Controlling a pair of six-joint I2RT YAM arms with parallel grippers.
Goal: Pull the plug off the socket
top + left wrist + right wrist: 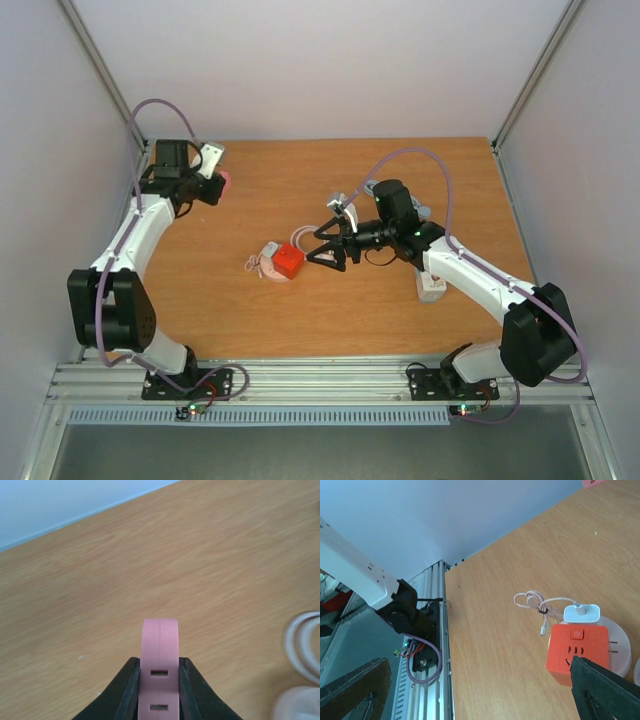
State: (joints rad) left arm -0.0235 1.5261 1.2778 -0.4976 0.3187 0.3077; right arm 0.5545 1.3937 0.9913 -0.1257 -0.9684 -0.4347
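Hovering just beside the orange socket cube point(576, 652) near the middle of the wooden table point(400, 170), the right gripper point(325, 246) has its jaws spread wide and holds nothing; the white charger plug point(583, 613) stands against the cube's far side, its pale cable point(536, 601) bundled just beside it; the cube rests on a white round base point(619, 652); well apart, toward the far left corner, the left gripper point(159, 662) is clamped tight on a pink slotted adapter point(160, 635).
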